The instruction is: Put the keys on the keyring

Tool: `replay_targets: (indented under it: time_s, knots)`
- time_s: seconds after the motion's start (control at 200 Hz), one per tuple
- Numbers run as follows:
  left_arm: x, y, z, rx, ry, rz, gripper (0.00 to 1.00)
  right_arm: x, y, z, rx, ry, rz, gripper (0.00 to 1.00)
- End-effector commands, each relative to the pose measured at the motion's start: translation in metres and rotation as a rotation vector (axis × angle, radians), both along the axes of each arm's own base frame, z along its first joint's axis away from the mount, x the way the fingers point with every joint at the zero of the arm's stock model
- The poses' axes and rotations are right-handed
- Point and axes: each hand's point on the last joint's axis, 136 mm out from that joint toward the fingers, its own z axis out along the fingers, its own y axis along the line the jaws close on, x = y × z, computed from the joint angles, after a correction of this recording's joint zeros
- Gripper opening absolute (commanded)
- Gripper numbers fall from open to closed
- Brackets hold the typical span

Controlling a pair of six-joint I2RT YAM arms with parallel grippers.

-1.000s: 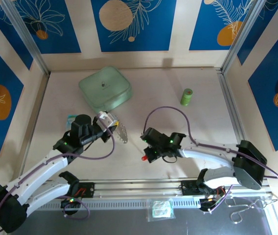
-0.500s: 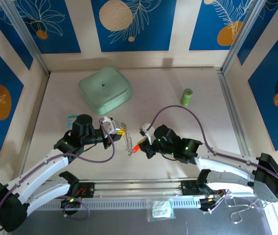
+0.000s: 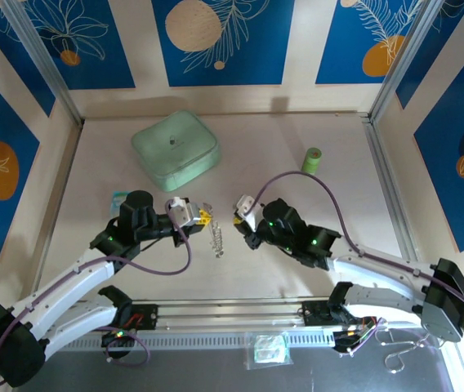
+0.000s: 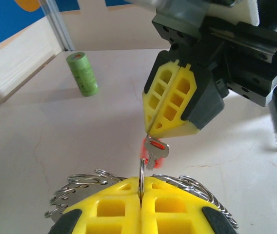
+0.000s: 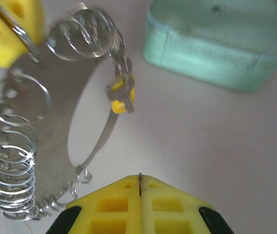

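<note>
Two yellow-tipped pincers face each other a little apart over the middle of the table, a tiny key between them.

The left gripper (image 4: 141,186) is clenched on a thin wire loop of the keyring (image 4: 84,185), a pale ring joined to a glittery silver chain of wire loops that sags on both sides of its fingers. The right gripper (image 4: 154,129) is pinched on the small red-headed key (image 4: 155,148), whose long axis runs from those tips down towards the held loop; I cannot tell whether it is threaded. Both arms reach in from the near edge, elbows bent and wrists turned towards each other. The small yellow-headed key (image 5: 121,96) dangles from the chain. Far left sits a mint-green square box (image 3: 175,149), far right a small green roll (image 3: 312,161), on the pale table (image 3: 101,159).
</note>
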Motion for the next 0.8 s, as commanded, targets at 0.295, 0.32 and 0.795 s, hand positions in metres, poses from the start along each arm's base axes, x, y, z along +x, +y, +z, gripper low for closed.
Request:
replay_targets:
  time_s: [0.295, 0.32, 0.795]
  knots:
    - [0.005, -0.003, 0.005, -0.038, -0.007, 0.020, 0.00, -0.037, -0.010, -0.022, 0.071, 0.283, -0.064, 0.00]
    - [0.003, -0.004, 0.004, -0.041, 0.008, 0.008, 0.00, -0.035, -0.009, -0.017, 0.099, 0.273, -0.056, 0.00]
    - [-0.011, -0.017, -0.004, -0.074, 0.078, -0.056, 0.00, -0.045, 0.021, 0.055, 0.279, 0.224, 0.290, 0.00]
